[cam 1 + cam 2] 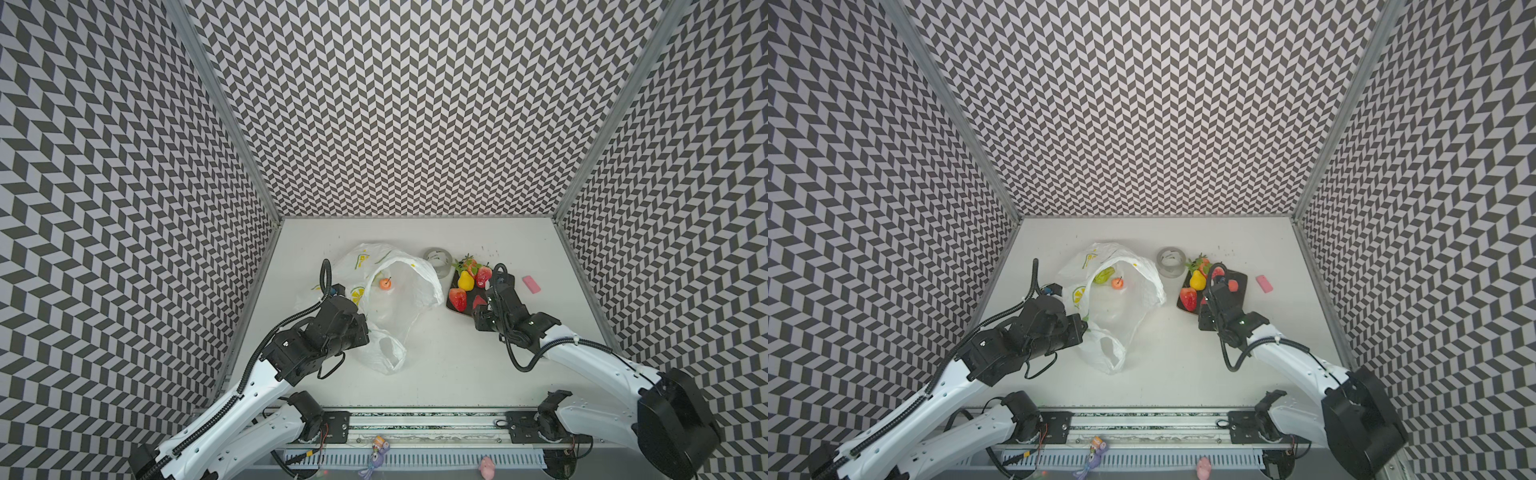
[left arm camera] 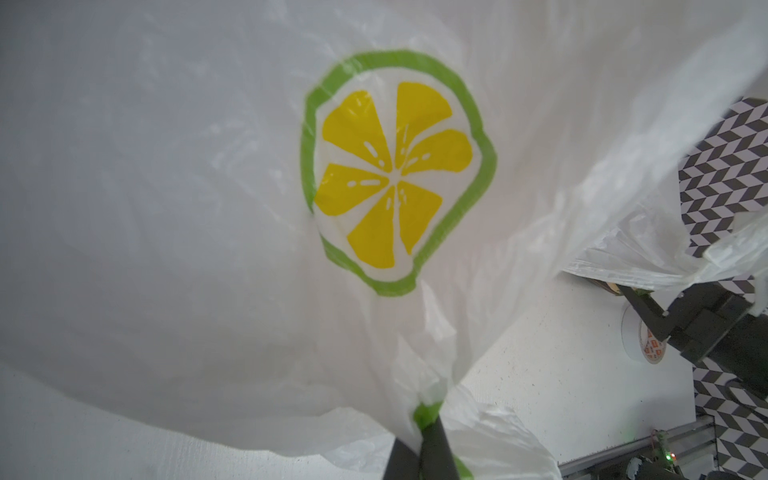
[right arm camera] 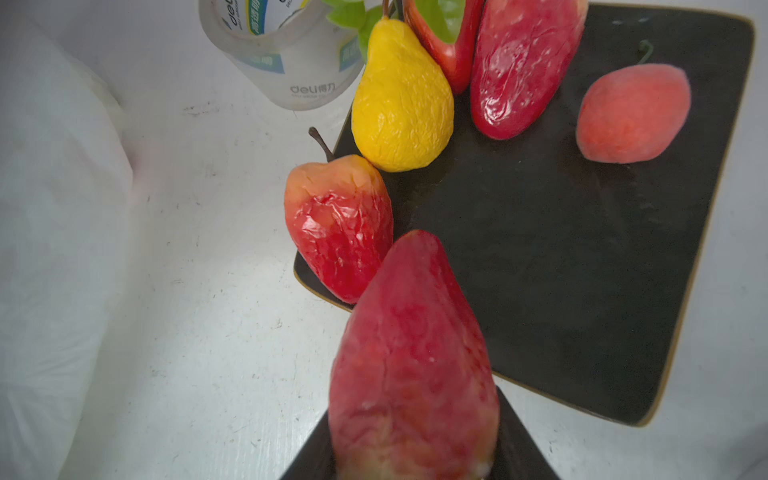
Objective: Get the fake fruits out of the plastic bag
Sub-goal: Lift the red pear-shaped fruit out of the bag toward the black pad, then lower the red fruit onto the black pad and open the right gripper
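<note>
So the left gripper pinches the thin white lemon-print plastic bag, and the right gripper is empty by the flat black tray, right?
Not empty: the right wrist view shows the right gripper shut on a glossy red fake fruit by the flat black tray. The left gripper does pinch the thin white lemon-print plastic bag.

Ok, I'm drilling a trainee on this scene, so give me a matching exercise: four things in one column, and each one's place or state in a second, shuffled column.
Things
1. small orange fruit
2. yellow pear
3. pink block
4. right claw

Place or state
A. lying on the bare table, apart from the black tray
B. holding a red fruit
C. inside the plastic bag
D. on the black tray

Pairs: 1-C, 2-D, 3-A, 4-B
</note>
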Controlling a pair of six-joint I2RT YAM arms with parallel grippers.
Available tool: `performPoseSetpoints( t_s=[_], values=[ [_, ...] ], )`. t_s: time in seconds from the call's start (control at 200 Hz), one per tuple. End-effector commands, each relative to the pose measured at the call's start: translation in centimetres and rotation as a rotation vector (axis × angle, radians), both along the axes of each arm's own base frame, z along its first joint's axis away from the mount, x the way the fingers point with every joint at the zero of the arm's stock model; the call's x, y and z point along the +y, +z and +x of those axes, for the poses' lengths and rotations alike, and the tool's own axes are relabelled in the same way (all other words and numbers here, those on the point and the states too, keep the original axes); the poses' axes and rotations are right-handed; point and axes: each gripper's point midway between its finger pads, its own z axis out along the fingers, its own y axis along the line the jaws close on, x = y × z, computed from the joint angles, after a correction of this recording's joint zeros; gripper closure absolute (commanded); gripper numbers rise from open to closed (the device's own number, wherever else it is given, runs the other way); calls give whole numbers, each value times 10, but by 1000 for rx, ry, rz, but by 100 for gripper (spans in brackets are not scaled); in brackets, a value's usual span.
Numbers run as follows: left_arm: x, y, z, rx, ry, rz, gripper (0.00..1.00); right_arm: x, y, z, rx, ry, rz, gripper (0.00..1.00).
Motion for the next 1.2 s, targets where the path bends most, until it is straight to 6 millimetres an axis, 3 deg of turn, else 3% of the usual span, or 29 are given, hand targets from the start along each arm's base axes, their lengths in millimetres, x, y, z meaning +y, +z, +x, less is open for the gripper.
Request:
performPoseSetpoints(
  t_s=[0.0,0.195,0.386,0.771,0.966,1.071,1.192],
  values=[
    [4,0,2,-11,23,4,100,13,2,18,-22,5,56,61],
    [5,0,2,-11,26,5,100,6,-19,26,14,-27,37,60],
    [5,0,3,-11,31,6,100,4,-20,34,7,-31,30,58],
    [5,0,5,-10,30,16,100,-3,-4,38,-17,-48,23,33],
    [4,1,6,-15,30,19,100,-13,32,38,-86,-73,32,31],
    [4,0,6,-15,27,20,100,-13,71,39,-173,-61,57,32],
    [3,1,7,-16,27,19,100,4,119,36,-300,60,131,40]
  ],
)
